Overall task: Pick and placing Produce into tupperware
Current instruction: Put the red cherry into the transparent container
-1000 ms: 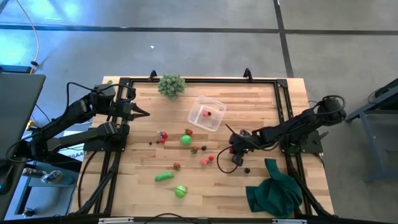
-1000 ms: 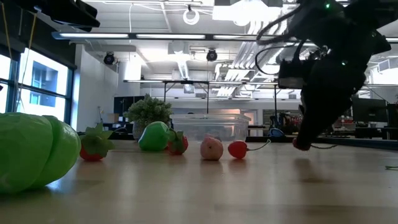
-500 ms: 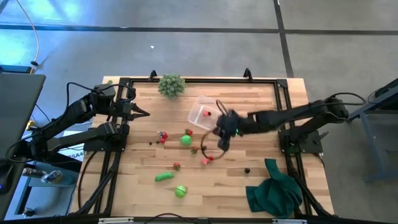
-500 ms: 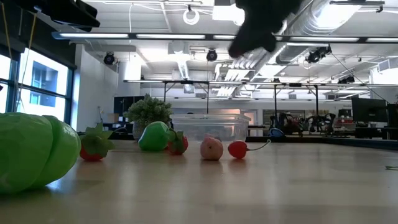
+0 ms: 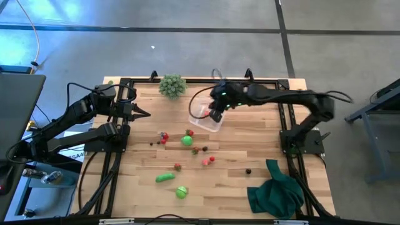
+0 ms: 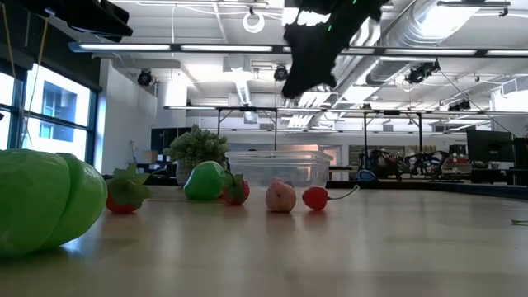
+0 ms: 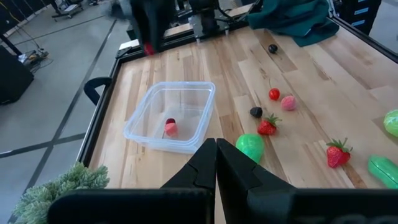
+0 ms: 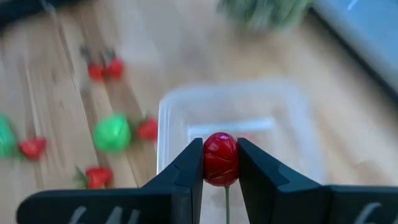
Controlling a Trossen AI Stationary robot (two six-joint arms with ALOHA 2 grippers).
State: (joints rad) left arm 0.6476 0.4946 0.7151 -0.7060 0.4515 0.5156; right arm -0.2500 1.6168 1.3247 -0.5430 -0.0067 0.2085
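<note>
- The right gripper [image 8: 221, 163] hangs in the air over the tupperware [image 5: 207, 114], at the far side of the table [image 5: 262, 134].
- Its two fingers are closed on a small red cherry [image 8: 221, 159] with a thin stem hanging down; the cherry sits between the fingertips, above the open box.
- In the low view the right arm shows only as a dark shape high above the box, not touching it.
- The tupperware stands upright on the table, just beside the spiky ball [image 5: 172, 85]. Inside it lie red pieces [image 7: 170, 126].
- The rest of the produce lies loose on the wood, nearer than the box: a green round piece [image 5: 187, 140] with small strawberries around it, a pink piece [image 5: 205, 162] and a red one close together, a dark berry [image 5: 248, 170] apart to the right, a green oblong [image 5: 165, 178] and another green piece [image 5: 181, 192] near the front edge.
- The left gripper [image 5: 145, 114] waits at the left side of the table, fingers fully closed on nothing, pointing toward the box.
- A dark green cloth [image 5: 275, 194] lies at the front right corner.
</note>
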